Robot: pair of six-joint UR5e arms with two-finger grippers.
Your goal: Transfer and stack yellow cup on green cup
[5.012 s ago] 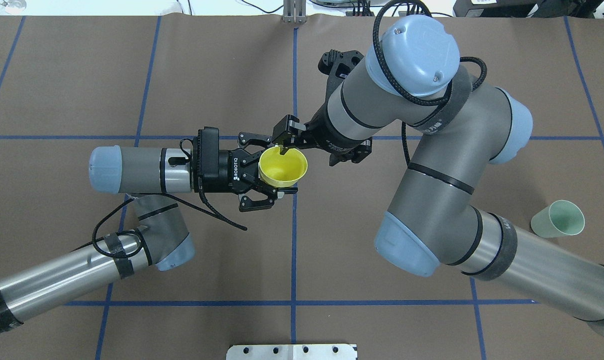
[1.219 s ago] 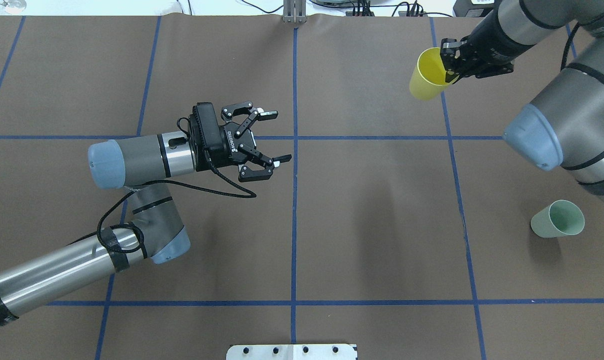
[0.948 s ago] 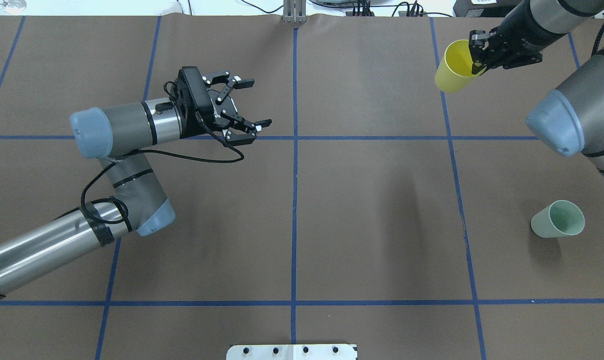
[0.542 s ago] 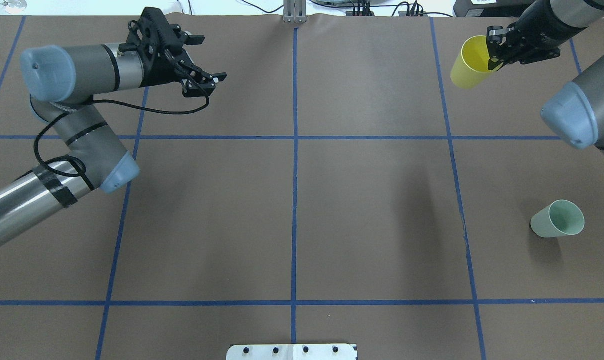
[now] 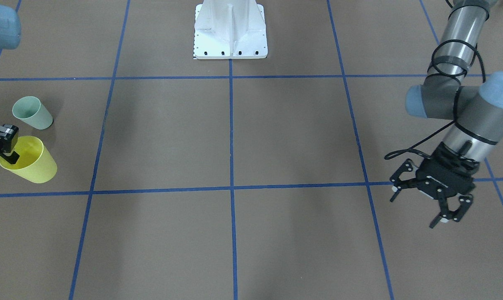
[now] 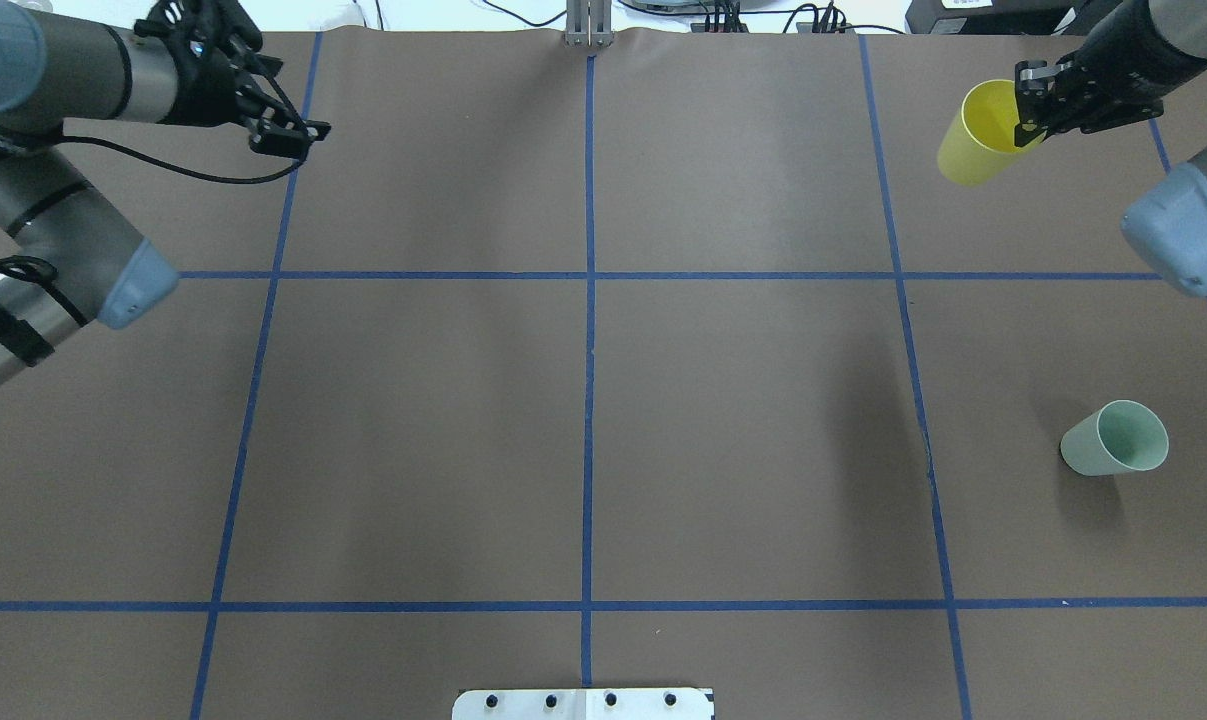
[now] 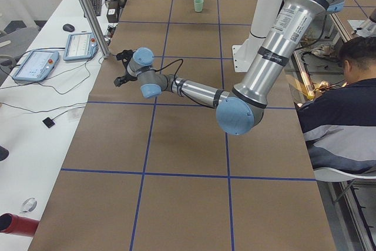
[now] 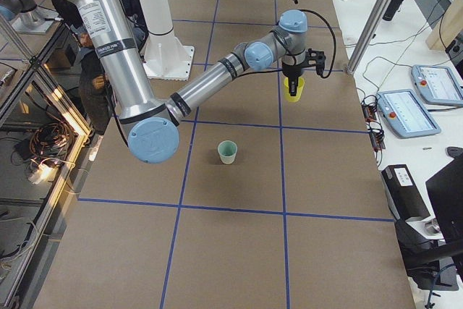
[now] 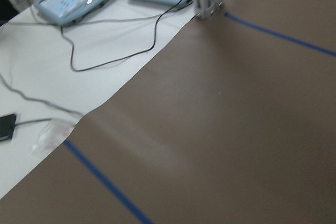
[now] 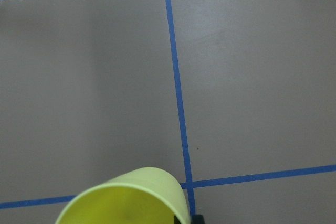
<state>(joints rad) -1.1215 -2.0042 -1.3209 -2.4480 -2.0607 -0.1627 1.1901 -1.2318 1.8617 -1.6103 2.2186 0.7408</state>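
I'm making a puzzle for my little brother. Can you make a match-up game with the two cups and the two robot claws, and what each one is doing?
Things:
1. yellow cup
2. green cup
3. left gripper
4. right gripper

States:
A. open, holding nothing
B. standing upright, touched by nothing
C. pinched at its rim
D. shut on a cup's rim

Pairs: 1-C, 2-B, 3-A, 4-D

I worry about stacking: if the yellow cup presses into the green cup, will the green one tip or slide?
The green cup looks small and empty, so probably light; it may slide on the table. Its base is narrower than its rim, so an off-centre push could tip it.
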